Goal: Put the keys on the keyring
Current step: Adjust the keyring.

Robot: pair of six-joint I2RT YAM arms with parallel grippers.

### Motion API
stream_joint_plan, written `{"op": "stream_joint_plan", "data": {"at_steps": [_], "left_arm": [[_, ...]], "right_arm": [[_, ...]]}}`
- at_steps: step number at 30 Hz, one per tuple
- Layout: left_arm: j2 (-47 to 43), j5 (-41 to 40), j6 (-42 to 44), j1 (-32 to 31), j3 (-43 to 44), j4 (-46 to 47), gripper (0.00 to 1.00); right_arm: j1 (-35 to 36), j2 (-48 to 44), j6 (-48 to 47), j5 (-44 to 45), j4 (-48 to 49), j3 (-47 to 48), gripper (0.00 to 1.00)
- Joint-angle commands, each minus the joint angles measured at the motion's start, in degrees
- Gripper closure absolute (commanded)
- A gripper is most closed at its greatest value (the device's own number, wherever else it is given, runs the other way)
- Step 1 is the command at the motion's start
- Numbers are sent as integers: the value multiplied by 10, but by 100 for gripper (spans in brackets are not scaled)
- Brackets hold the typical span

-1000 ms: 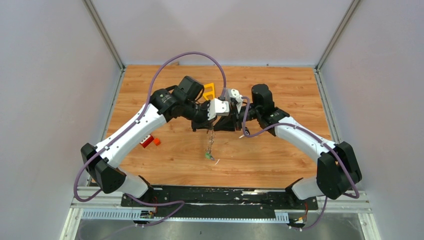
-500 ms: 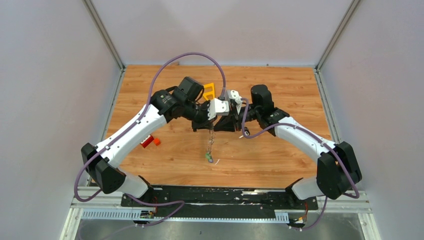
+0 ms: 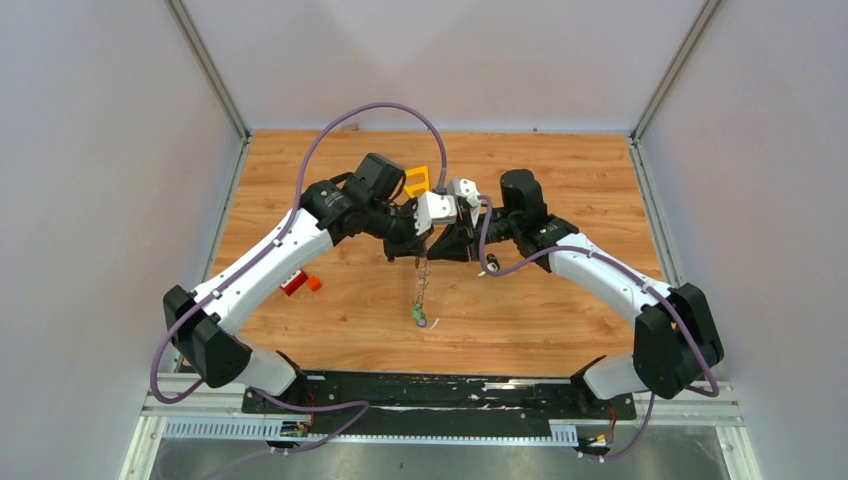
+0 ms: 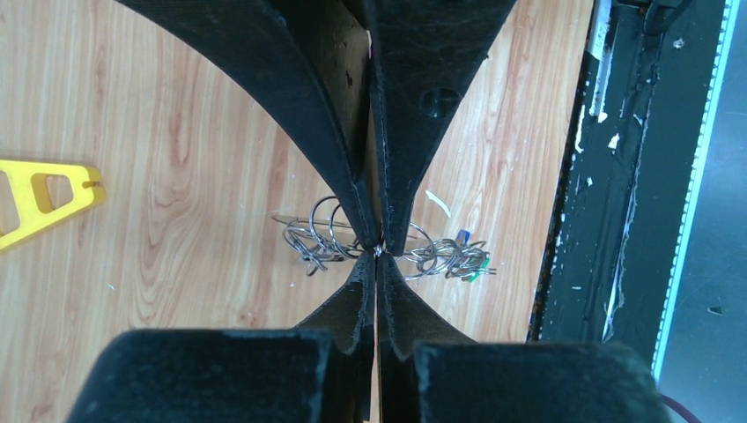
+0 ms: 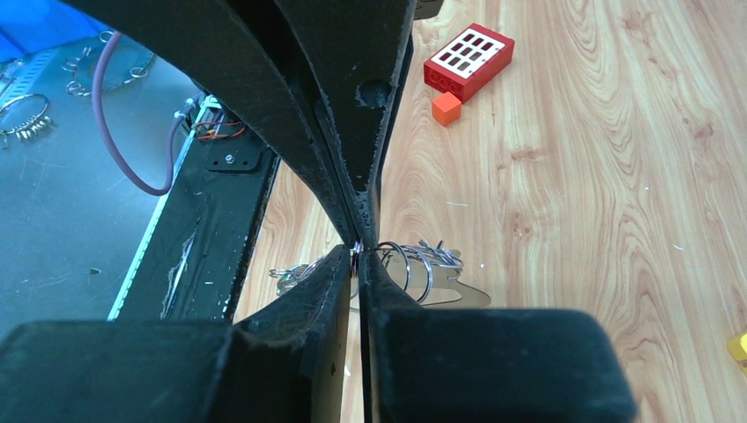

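My left gripper (image 3: pixel 421 254) and right gripper (image 3: pixel 430 254) meet tip to tip above the middle of the table. Both are shut on thin metal wire at the top of a bunch of rings (image 3: pixel 422 285), which hangs to the wood. I cannot tell whether that wire belongs to the keyring. From the left wrist, my left gripper (image 4: pixel 377 256) pinches the wire, with silver rings (image 4: pixel 319 231) on one side. On the other side lie keys with a blue tag (image 4: pixel 462 235) and a green tag (image 4: pixel 476 275). From the right wrist, my right gripper (image 5: pixel 357 251) holds the same spot beside rings (image 5: pixel 414 263) and a flat key (image 5: pixel 458 296).
A yellow plastic triangle frame (image 3: pixel 416 181) lies behind the grippers. A red block (image 3: pixel 293 283) and a small orange cube (image 3: pixel 314 283) sit left of centre, beside my left arm. The black base rail (image 3: pixel 440 395) runs along the near edge, and grey walls enclose the table.
Both grippers have drifted slightly toward the far side with the bunch still hanging between them. Neither grip has changed.
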Motion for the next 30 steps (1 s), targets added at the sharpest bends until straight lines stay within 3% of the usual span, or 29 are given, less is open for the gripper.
{"op": "stream_joint_plan", "data": {"at_steps": [1, 4, 14, 23, 30], "left_arm": [[-25, 9, -22, 8, 1, 67, 100], [-30, 11, -27, 12, -4, 76, 100], [-60, 92, -32, 59, -52, 119, 100], [-79, 119, 36, 71, -93, 135, 79], [-124, 179, 45, 112, -174, 226, 67]], "right_arm": [[10, 5, -8, 0, -8, 21, 93], [10, 4, -6, 7, -7, 19, 100], [-7, -31, 3, 33, 39, -8, 100], [-19, -39, 10, 13, 38, -5, 100], [-33, -44, 50, 4, 67, -9, 100]]}}
